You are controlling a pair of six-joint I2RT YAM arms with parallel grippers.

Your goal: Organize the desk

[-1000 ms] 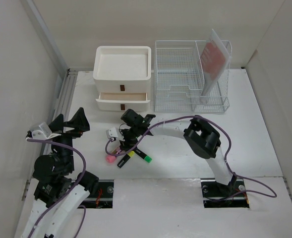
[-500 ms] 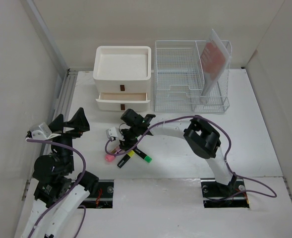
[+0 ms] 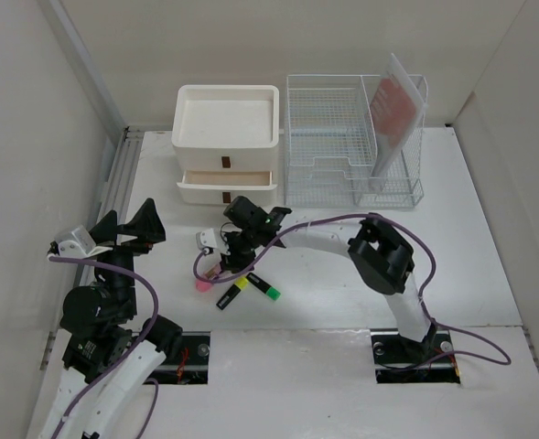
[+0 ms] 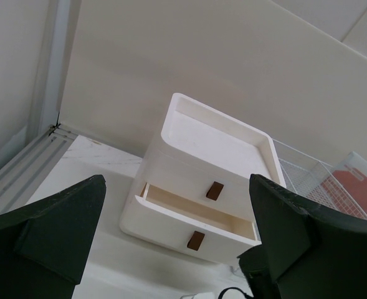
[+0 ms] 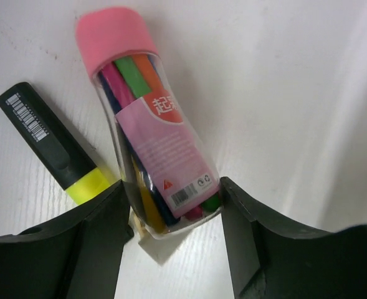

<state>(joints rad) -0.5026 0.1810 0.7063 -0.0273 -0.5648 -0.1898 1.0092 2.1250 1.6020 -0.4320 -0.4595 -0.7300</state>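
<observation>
On the white desk [image 3: 470,238] lies a clear tube of coloured pens [image 3: 210,276] with a pink cap [image 5: 114,34]. My right gripper [image 3: 236,258] is shut on the tube's bottom end [image 5: 171,187], both fingers [image 5: 77,243] touching its sides. That end casts a shadow on the desk. Just beside it lie a black highlighter with a yellow band [image 5: 55,146] and a green-tipped marker [image 3: 265,290]. My left gripper [image 3: 127,229] hangs open over the desk's left side, nothing between its fingers [image 4: 46,237], facing the drawer unit [image 4: 208,162].
The white drawer unit [image 3: 226,146] stands at the back, its lower drawer [image 3: 226,183] pulled slightly out. A white wire-mesh rack [image 3: 342,151] to its right holds a reddish booklet [image 3: 395,105]. Beige walls close in the desk on the left, back and right.
The right gripper closed a little onto the pen tube and drew it slightly toward the drawer unit; the pink cap shifted away from the highlighter. The left arm has not moved.
</observation>
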